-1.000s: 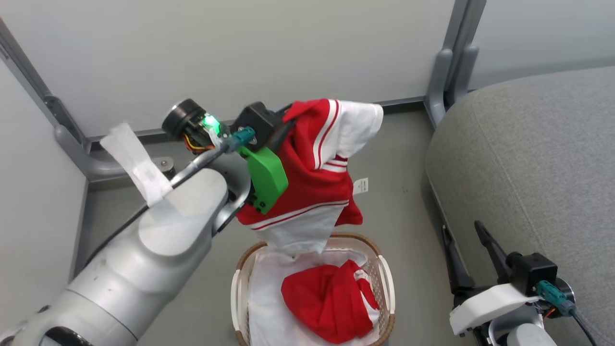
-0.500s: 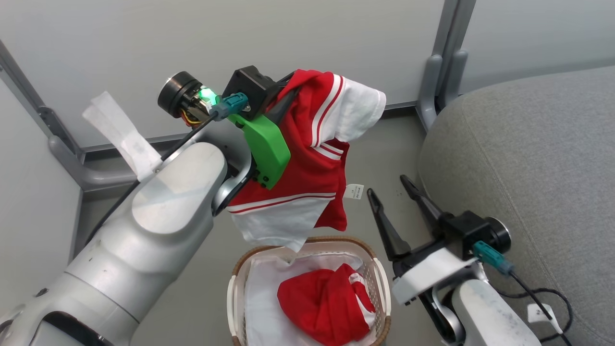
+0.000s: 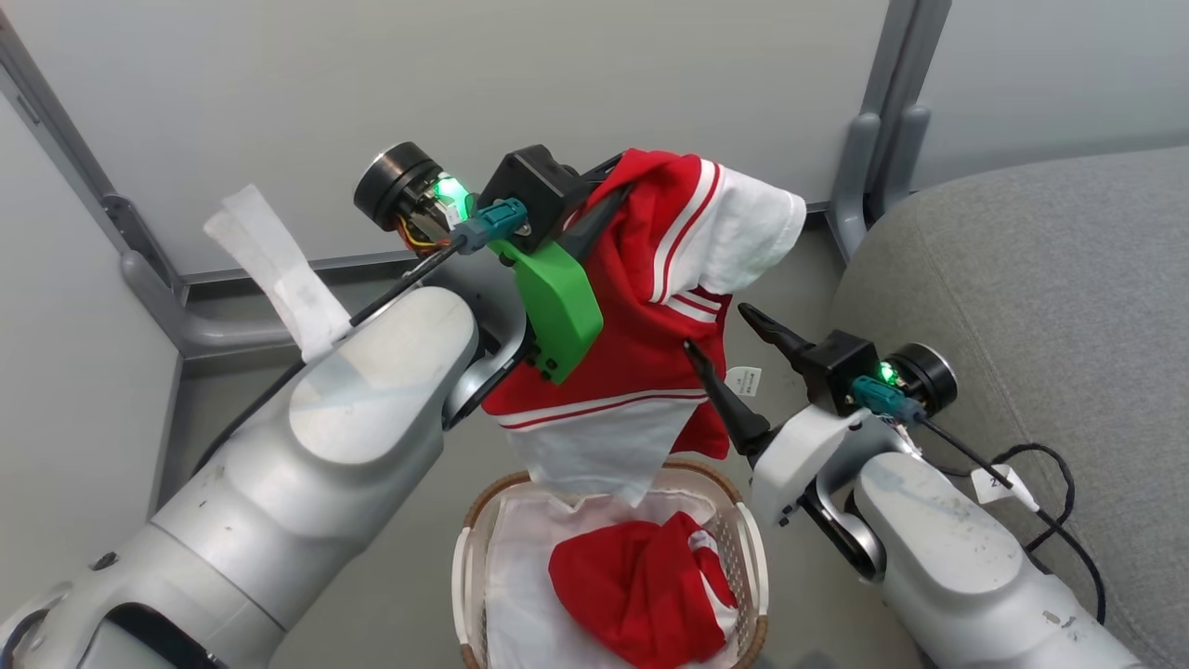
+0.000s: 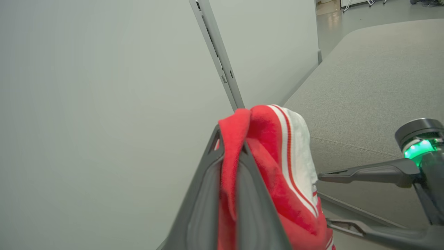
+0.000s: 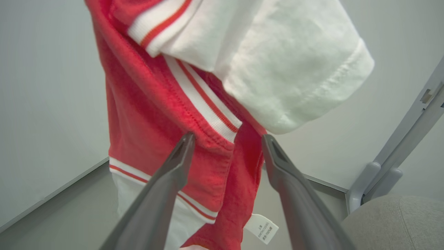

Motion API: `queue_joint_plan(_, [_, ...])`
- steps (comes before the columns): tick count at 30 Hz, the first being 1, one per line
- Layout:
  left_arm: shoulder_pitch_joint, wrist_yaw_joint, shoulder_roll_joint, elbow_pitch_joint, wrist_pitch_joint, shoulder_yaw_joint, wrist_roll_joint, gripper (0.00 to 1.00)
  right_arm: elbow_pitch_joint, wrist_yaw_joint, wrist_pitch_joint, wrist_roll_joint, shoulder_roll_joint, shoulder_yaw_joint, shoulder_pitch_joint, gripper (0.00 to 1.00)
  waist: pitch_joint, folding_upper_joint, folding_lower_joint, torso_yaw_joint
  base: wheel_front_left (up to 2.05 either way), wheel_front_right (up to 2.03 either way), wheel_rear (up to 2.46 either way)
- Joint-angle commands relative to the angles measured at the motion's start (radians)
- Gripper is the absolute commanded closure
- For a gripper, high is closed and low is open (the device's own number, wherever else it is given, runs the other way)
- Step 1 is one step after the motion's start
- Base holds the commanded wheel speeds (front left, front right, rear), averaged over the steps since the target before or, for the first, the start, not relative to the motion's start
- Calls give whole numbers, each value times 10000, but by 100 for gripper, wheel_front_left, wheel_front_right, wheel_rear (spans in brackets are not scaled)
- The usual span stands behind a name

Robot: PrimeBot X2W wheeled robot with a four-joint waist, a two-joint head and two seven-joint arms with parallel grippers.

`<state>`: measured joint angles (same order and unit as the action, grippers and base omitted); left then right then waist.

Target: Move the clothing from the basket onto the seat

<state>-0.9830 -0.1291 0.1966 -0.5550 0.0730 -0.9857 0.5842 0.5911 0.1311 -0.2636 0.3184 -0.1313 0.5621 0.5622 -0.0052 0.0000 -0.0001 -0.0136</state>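
Above the basket [image 3: 490, 494] in the head view, the raised garment [image 3: 641, 344] hangs from the left gripper [image 3: 608, 190], which is clamped on its top fold. It is soft bright red knit with a white sleeve, a white lower panel and thin striped trim. The second garment [image 3: 641, 595] lies bunched in the oval perforated basket on a white liner sheet [image 3: 520, 576]. The seat [image 3: 1040, 297], rounded grey woven upholstery, stands at the right. The right gripper [image 3: 715, 328], spread wide, reaches the hanging cloth's edge. In the left wrist view, dark tapered fingers [image 4: 204, 208] pinch a red fold. In the right wrist view, the spread fingers flank the ribbed red hem, gripping nothing, and a care tag [image 5: 261, 228] dangles below.
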Motion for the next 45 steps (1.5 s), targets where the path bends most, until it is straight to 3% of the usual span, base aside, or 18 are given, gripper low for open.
queue_joint_plan(1, [-231,-20,-57,62,86,-22,44,100,238,-7,-20,274,-100,335,183,0,15,0,1,24,0,0,0])
queue_joint_plan(8, [-317,-17,-128,230,71,-132,25,100,844,-8,-19,2197,-560,3018,1373,0,105,0,1,119,0,0,0])
queue_joint_plan(13, [-259,41,-85,290,81,-147,87,100,816,-8,-19,2850,-606,3963,2034,0,173,0,1,150,0,0,0])
queue_joint_plan(15, [-193,76,-42,285,74,-126,128,100,861,-8,-19,2907,-544,4251,2202,31,200,0,1,159,0,0,0])
queue_joint_plan(16, [-165,90,-14,275,65,-109,142,100,889,-8,-19,2918,-516,4399,2298,60,220,0,1,165,0,0,0])
queue_joint_plan(17, [-150,101,0,270,65,-96,157,100,899,-8,-19,2938,-501,4506,2366,69,237,0,1,172,0,0,0])
queue_joint_plan(18, [-140,122,17,263,72,-80,182,100,900,-8,-19,2959,-477,4633,2429,100,259,0,1,182,0,0,0])
queue_joint_plan(25, [43,222,273,141,52,33,362,100,549,-8,-19,2834,-434,4606,2596,100,370,0,1,199,0,0,0])
queue_joint_plan(33, [749,434,635,-225,316,335,847,100,-465,-8,-19,2207,-739,3517,2362,100,425,0,1,14,0,0,0])
queue_joint_plan(34, [848,457,647,-248,387,371,898,96,-570,-8,-19,2122,-780,3378,2316,100,430,0,1,-11,0,0,0])
queue_joint_plan(36, [1095,582,661,-302,639,485,1027,46,-796,-8,-19,1922,-890,3008,2243,100,445,0,1,-65,0,0,0])
queue_joint_plan(37, [1250,673,667,-325,803,560,1095,0,-890,-8,-19,1822,-933,2795,2203,100,450,0,1,-93,0,0,0])
queue_joint_plan(45, [2333,914,535,-374,1641,751,1313,0,-1153,-8,-19,1238,-1131,1518,2056,100,514,0,1,-188,0,0,0])
